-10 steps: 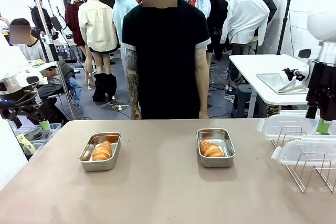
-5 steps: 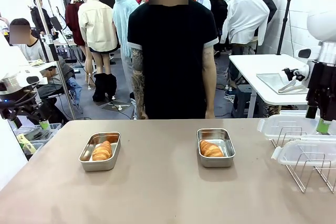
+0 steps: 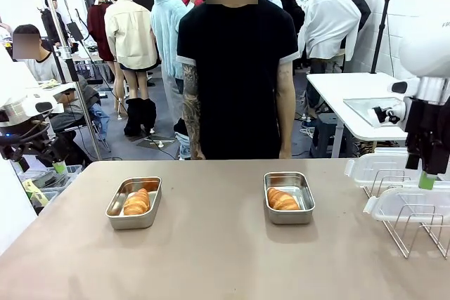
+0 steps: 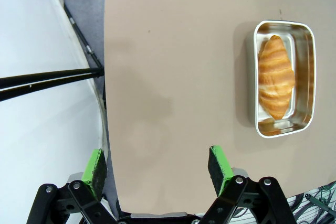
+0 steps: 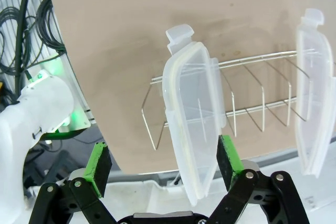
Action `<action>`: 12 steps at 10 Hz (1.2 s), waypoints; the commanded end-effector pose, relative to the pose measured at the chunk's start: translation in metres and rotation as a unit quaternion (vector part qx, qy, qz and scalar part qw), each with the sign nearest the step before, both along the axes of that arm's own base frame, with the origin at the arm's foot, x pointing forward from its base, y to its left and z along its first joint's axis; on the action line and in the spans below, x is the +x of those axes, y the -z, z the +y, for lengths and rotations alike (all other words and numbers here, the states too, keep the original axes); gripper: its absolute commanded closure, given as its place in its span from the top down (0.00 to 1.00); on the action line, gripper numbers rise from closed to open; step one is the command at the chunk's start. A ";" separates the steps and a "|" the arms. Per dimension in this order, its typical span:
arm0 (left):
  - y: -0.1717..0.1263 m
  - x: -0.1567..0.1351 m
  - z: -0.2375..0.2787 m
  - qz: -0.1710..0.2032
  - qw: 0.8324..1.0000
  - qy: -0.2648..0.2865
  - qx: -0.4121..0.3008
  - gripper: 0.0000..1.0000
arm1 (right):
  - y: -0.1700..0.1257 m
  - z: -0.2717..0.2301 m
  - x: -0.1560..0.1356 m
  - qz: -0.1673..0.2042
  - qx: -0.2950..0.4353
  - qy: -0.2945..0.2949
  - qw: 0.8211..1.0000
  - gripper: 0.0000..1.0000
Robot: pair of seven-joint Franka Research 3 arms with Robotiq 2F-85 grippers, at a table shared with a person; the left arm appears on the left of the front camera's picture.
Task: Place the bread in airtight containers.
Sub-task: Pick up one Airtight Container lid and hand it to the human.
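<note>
Across the table (image 3: 211,258) both tubs lie open, each with bread already inside, so what is left is the lids, and that is where we expect trouble. The wire rack (image 5: 247,63) looks light and loose. If the right gripper (image 5: 164,162) draws the near lid (image 5: 191,124) out at a slant, the lid may catch a wire and drag or tip the rack, taking the far lid (image 5: 310,93) with it. A shallow pinch on smooth clear plastic could also let the lid slide free. A lid set down crooked might press on the bread (image 3: 283,200) in the right tub (image 3: 290,217) instead of clipping shut.

The right gripper's fingers are spread wide and hold nothing, and the near lid's edge lines up between them. The left gripper (image 4: 157,164), likewise spread and empty, hangs over the table's edge, well apart from the left tub (image 4: 308,66) and its bread (image 4: 275,77).
</note>
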State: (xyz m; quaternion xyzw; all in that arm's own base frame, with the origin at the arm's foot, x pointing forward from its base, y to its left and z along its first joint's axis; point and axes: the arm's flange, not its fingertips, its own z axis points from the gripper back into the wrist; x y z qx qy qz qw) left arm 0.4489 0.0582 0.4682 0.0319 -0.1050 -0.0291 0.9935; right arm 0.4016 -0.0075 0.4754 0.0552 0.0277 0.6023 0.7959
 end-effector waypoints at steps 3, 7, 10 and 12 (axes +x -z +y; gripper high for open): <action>0.000 -0.003 0.002 0.000 1.000 -0.002 0.004 1.00 | 0.035 -0.006 0.011 -0.019 -0.028 0.007 0.999 1.00; 0.000 -0.003 0.002 0.000 1.000 -0.002 0.004 1.00 | 0.052 -0.004 0.029 -0.007 -0.057 -0.009 0.998 1.00; 0.000 -0.003 0.002 0.000 1.000 -0.002 0.004 1.00 | 0.051 -0.004 0.050 0.001 -0.062 0.007 0.998 0.65; 0.000 -0.003 0.002 0.000 1.000 -0.002 0.004 1.00 | 0.049 -0.003 0.049 -0.001 -0.061 0.004 0.998 0.25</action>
